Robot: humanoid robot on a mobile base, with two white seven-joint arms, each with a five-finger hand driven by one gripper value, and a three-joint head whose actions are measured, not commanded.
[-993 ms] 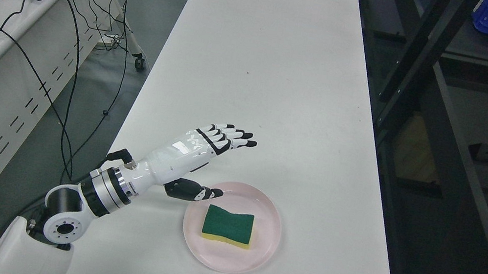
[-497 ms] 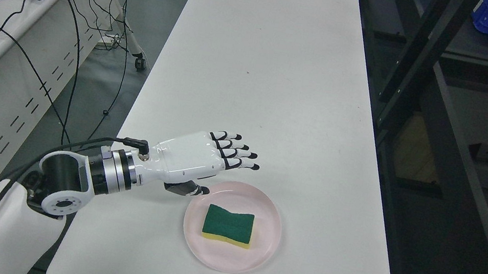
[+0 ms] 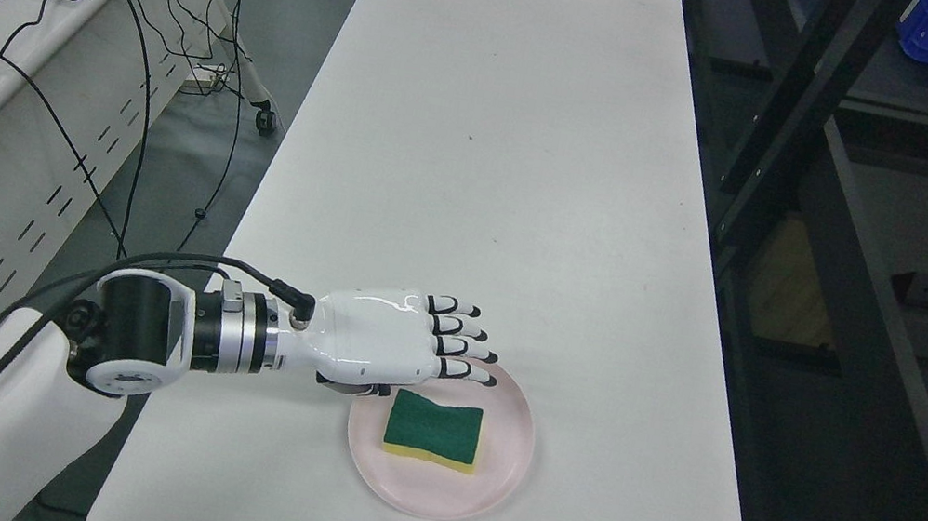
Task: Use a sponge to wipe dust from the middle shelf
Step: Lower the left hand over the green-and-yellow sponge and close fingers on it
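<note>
Sponge [image 3: 433, 430], green top, yellow base: lies flat on pink plate [image 3: 497, 483], white table [image 3: 490, 161]; left hand [image 3: 389, 344] just above plate's rim, fingers [image 3: 464, 347] straight, apart, empty.

light: bright, even, overhead | shadows: soft, faint | right side: dim | focus: sharp | glare: mild on table [image 3: 507, 117]

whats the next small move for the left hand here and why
Probably shift the left hand a little toward the robot and lower it so the fingers come over the sponge, then close. The hand is open and palm-down over the far left rim of the pink plate, and holds nothing. The sponge lies flat on that plate, green side up, apparently untouched.
</note>
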